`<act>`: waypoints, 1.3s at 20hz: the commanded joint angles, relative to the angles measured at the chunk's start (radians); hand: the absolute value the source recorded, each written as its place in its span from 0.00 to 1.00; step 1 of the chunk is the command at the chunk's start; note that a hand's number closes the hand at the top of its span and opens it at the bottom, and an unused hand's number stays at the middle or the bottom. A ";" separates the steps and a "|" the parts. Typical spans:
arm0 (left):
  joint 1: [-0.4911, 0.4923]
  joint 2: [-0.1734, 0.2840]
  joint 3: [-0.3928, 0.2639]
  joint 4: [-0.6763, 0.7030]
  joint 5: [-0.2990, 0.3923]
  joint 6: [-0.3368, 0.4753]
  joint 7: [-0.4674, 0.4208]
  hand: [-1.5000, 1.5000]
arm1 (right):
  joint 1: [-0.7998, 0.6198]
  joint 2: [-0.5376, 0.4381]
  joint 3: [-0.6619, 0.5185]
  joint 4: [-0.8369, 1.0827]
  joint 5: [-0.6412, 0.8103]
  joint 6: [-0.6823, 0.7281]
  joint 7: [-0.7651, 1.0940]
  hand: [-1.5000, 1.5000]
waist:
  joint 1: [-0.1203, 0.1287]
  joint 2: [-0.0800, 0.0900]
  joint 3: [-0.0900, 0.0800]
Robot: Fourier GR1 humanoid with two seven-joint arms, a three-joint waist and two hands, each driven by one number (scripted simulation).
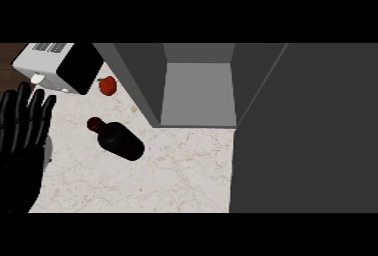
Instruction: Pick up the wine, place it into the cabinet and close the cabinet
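None of the task looks done: the wine bottle (118, 140) stands untouched on the marble counter (170, 175), just in front of the open cabinet (198, 97) and its swung-out door (306, 130). Only the left hand (22, 135) shows, resting at the view's left edge, fingers straight and holding nothing, beside a microwave (63, 67) and a red apple (108, 85). Picking, placing and closing all remain.

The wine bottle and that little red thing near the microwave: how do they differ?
The wine bottle is dark, almost black, while the red object is bright red. The bottle is much larger and elongated; the red object is small and roundish. The bottle stands mid-counter, while the red object sits beside the microwave. Both rest on the marble counter, untouched.
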 commanded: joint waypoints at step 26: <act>-0.275 0.334 0.109 0.031 0.908 -0.278 0.484 0.00 | 0.162 0.028 0.439 -0.547 0.122 -0.071 0.505 0.00 | -0.019 -0.040 -0.008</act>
